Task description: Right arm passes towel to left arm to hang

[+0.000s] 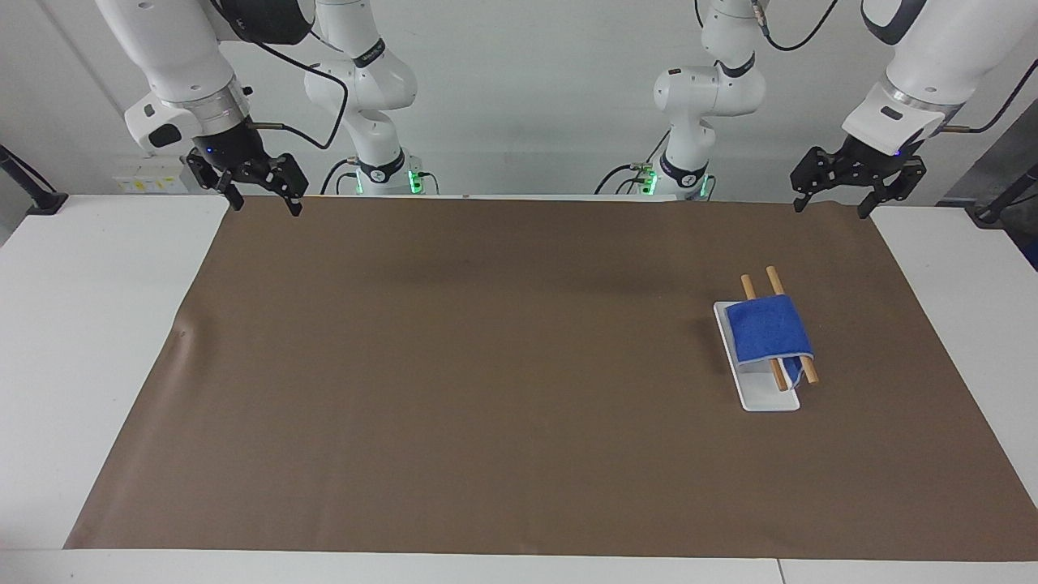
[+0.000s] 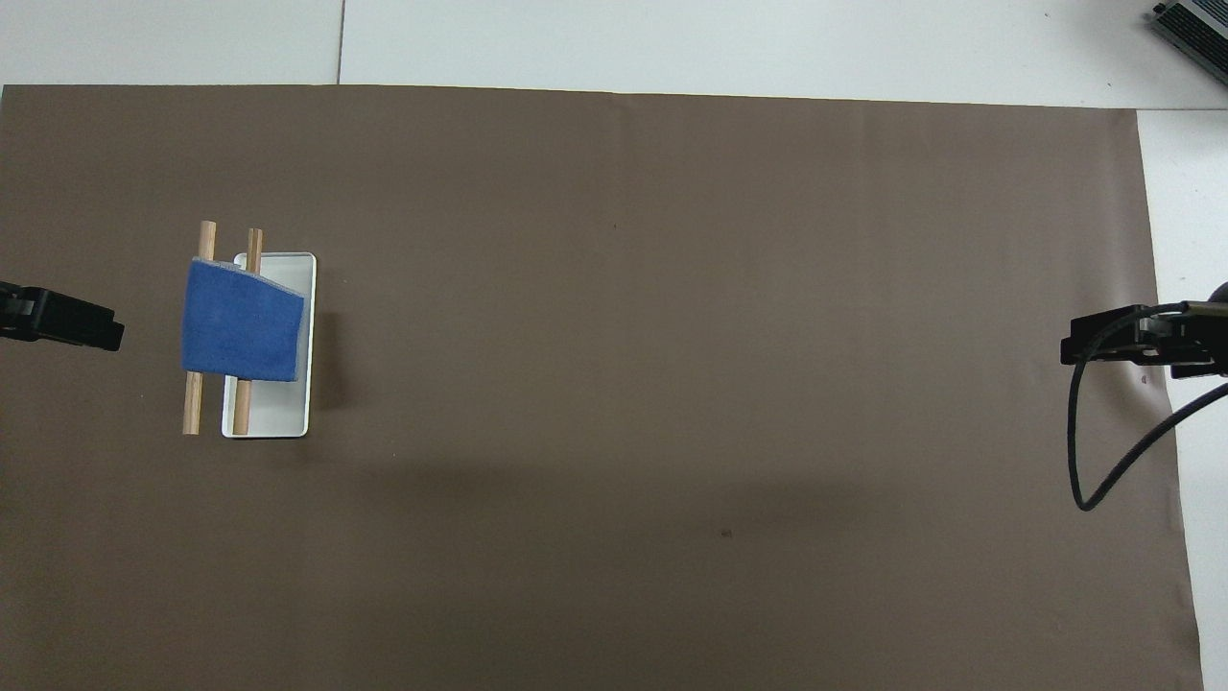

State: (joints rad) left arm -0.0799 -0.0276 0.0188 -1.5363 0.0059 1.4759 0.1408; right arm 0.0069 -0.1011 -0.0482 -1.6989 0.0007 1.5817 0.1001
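The blue towel (image 1: 766, 328) (image 2: 240, 331) hangs folded over two wooden rods (image 1: 774, 281) of a small rack with a white base (image 1: 766, 397), toward the left arm's end of the table. My left gripper (image 1: 829, 208) (image 2: 59, 320) hovers open and empty over the mat's edge by the robots, apart from the rack. At the other end, my right gripper (image 1: 265, 206) (image 2: 1118, 345) waits open and empty above the mat's corner.
A large brown mat (image 1: 486, 365) covers most of the white table (image 1: 97, 324). A black cable (image 2: 1084, 461) loops down from the right wrist. Both arm bases (image 1: 381, 174) stand along the table's edge by the robots.
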